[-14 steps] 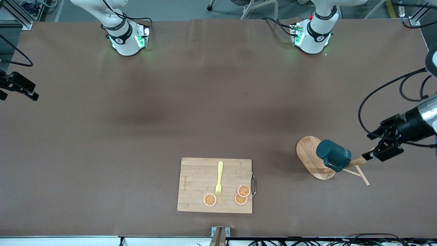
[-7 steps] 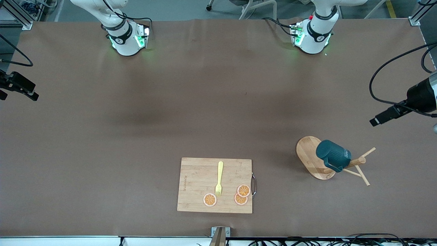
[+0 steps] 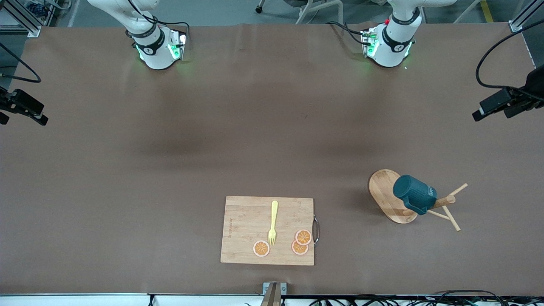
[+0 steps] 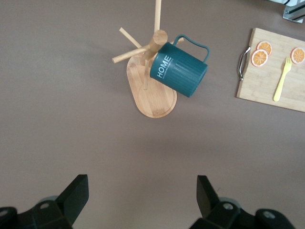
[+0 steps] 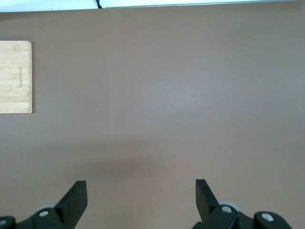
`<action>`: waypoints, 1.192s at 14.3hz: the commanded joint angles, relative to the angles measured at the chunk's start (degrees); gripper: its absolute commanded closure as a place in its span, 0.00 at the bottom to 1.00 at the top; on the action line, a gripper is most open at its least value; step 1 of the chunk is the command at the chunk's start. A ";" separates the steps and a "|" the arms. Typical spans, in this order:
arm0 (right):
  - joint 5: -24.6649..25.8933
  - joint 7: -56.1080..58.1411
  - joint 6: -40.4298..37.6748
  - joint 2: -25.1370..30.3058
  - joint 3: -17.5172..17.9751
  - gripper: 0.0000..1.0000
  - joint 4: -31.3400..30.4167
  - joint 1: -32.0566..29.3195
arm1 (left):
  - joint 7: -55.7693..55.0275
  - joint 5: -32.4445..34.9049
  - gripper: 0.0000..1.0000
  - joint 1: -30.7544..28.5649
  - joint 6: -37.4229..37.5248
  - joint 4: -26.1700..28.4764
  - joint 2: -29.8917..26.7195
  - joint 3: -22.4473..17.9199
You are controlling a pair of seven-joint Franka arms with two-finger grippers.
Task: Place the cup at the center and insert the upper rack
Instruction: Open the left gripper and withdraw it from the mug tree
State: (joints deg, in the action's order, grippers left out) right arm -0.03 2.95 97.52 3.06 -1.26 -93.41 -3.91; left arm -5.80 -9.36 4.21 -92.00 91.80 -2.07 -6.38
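Note:
The dark teal cup [image 3: 414,193] hangs tilted on a peg of the upper rack [image 3: 382,191], a light wooden mug tree with an oval base toward the left arm's end of the table. In the left wrist view the cup [image 4: 178,69] shows white "HOME" lettering, and the rack [image 4: 152,98] stands under it. My left gripper [image 3: 480,114] is open and empty, up over the table's edge at its own end, well apart from the rack; its open jaws [image 4: 142,183] frame bare table. My right gripper [image 3: 25,109] waits open over the table's other end, with only table below it [image 5: 141,187].
A wooden cutting board [image 3: 246,231] lies near the front edge at mid-table, with a yellow fork [image 3: 273,222] and orange slices [image 3: 302,237] on it. The board's corner [image 5: 15,76] shows in the right wrist view. The bases [image 3: 155,49] of two other arms stand along the table's back edge.
My left gripper has drawn away from the rack's peg tips, rising toward the table's edge at its own end. Cup and rack have stayed put. The right arm has not moved.

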 commanded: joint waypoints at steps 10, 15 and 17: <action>-0.06 0.75 -0.49 0.63 0.03 0.00 -0.02 0.21 | 0.70 2.50 0.00 -7.28 -3.00 -1.54 -0.92 11.12; -0.06 0.66 -1.01 0.63 0.03 0.00 -0.02 0.21 | 0.79 2.68 0.00 -2.55 -5.20 -1.45 -0.66 7.97; -0.15 0.05 -1.10 0.63 0.03 0.00 -0.11 0.13 | 0.79 2.85 0.00 -2.19 -6.52 -1.54 -0.14 7.70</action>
State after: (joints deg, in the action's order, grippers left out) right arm -0.02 3.00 97.05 3.06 -1.20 -93.41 -3.90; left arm -5.67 -7.76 1.02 -97.33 90.78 -2.76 2.38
